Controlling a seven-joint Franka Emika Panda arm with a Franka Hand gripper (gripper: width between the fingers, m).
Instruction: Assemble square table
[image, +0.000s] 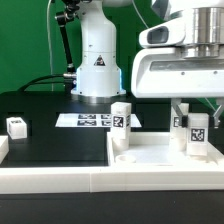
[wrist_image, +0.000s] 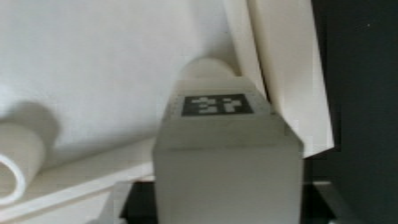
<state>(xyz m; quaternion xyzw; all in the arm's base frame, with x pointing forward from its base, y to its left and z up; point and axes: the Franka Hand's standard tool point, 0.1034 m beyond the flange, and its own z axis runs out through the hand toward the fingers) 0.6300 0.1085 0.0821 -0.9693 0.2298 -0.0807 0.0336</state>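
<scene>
1. Nearest the exterior camera, the long white plastic rail (image: 60, 180) runs across the front. Keep your load clear of it.
2. Just behind it, on the exterior view's right, the two-finger gripper (image: 197, 120) has its jaws partly closed against both sides of an upright white plastic leg block with a black-and-white tag (image: 197, 133). I judge that it has hold of that block.
3. The step looks like seating this leg in the tabletop. Keep it upright, centre its foot over a recessed hole, and lower it straight before any turn. A tilted start would likely jam.
4. In the wrist view the same leg (wrist_image: 221, 160) sits centred with its tag facing you. Its foot is hidden, so you cannot tell whether it touches down yet.
5. The flat white plastic square table slab (image: 150, 152) lies under the held leg on the black table. It is smooth and pale, and a round hole is visible from here.
6. A second white leg block (image: 121, 125) stands at the slab's corner on the exterior view's left.
7. Farther off lie the marker board (image: 88, 120) and, well apart, a small white tagged block (image: 17, 126).
</scene>
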